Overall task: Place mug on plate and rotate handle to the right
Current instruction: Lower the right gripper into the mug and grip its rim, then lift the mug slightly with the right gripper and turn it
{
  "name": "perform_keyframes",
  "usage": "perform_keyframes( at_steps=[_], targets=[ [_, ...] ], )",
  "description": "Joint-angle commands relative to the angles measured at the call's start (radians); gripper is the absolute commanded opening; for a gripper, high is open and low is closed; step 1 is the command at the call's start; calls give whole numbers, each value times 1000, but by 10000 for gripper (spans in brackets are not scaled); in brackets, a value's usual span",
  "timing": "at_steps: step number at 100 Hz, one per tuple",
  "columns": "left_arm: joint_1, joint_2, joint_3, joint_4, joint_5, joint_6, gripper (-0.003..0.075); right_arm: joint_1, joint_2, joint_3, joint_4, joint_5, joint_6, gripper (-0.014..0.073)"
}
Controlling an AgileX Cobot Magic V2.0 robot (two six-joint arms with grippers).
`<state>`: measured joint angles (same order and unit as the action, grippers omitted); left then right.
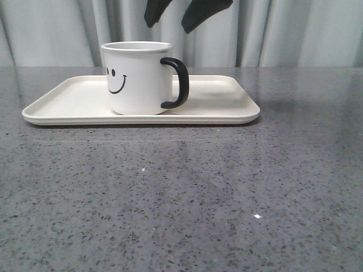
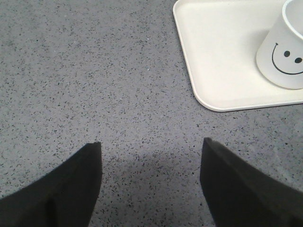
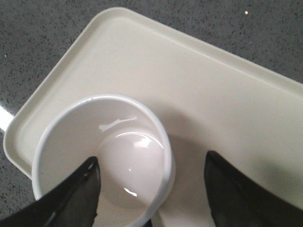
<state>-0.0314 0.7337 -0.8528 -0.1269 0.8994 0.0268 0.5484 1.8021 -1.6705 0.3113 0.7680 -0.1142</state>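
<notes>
The white mug (image 1: 139, 79) with a black smiley face stands upright on the cream plate (image 1: 227, 107), left of the plate's middle. Its black handle (image 1: 180, 82) points right. My right gripper (image 1: 170, 25) hangs open above the mug, apart from it. In the right wrist view its open jaws (image 3: 151, 160) straddle the mug's rim (image 3: 94, 142) from above, holding nothing, with the plate (image 3: 213, 94) beneath. My left gripper (image 2: 151, 143) is open and empty over bare table. The plate's corner (image 2: 222, 56) and the mug (image 2: 284, 52) lie off to its side.
The grey speckled table (image 1: 181, 198) stretches in front of the plate. A pale curtain (image 1: 295, 34) hangs behind the table's back edge.
</notes>
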Motion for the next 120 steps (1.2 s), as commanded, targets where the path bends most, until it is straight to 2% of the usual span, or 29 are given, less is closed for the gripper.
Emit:
perform_keyframes(
  at_steps=[1,27,53,67,80,89,108,120],
  targets=[
    [4,-3,-24,-15,-66,-9,442,11,-39,-39,-14,-37,12,478],
    [4,-3,-24,-15,-60,-9,442,16,7,-39,-15,-38,12,466],
    [4,-3,-24,-15,-60,-9,442,16,21,-39,-15,-49,12,321],
    [4,-3,-24,-15,-60,-9,442,16,21,-39,-15,-67,12,209],
    [4,-3,-24,-15,-60,-9,442,16,21,-39,-15,-73,12,23],
    [4,-3,-24,-15,-60,-9,442,16,21,-39,-15,-81,12,-73],
    [4,-3,-24,-15,-60,-9,442,16,21,-92,-16,-35,5,-57],
    [4,-3,-24,-15,-60,-9,442,14,21,-181,-17,55,-68,-57]
  ],
)
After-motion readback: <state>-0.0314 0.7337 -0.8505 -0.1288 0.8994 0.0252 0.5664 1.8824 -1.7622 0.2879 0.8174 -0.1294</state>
